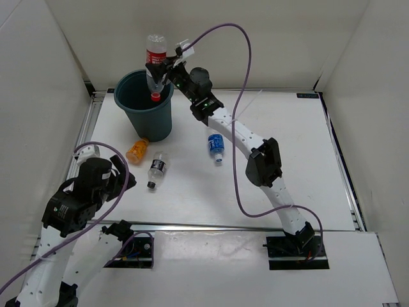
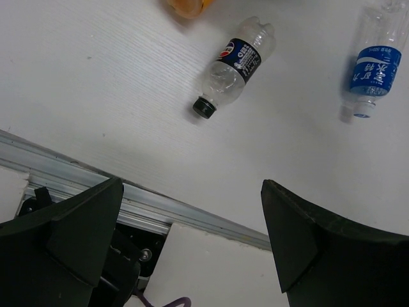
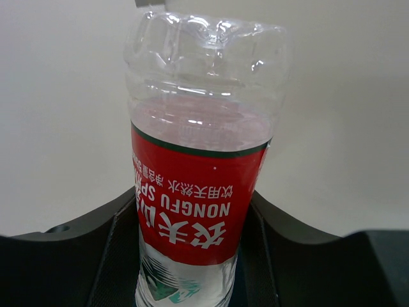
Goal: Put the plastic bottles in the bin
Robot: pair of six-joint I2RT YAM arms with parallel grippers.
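Observation:
My right gripper (image 1: pixel 158 71) is shut on the clear bottle with the red label (image 1: pixel 155 61) (image 3: pixel 198 192), holding it cap-down over the mouth of the dark teal bin (image 1: pixel 146 105). Its red cap (image 1: pixel 155 96) hangs just inside the rim. On the table lie the stubby orange bottle (image 1: pixel 137 151) (image 2: pixel 186 6), the dark-label bottle (image 1: pixel 156 169) (image 2: pixel 234 67) and the blue-label bottle (image 1: pixel 216 146) (image 2: pixel 374 64). My left gripper (image 2: pixel 192 211) (image 1: pixel 121 176) stands open and empty at the near left, close to the table's front rail.
An aluminium rail (image 2: pixel 147 204) runs along the table's near edge. White walls enclose the table on the left, back and right. A purple cable (image 1: pixel 239 96) loops above the right arm.

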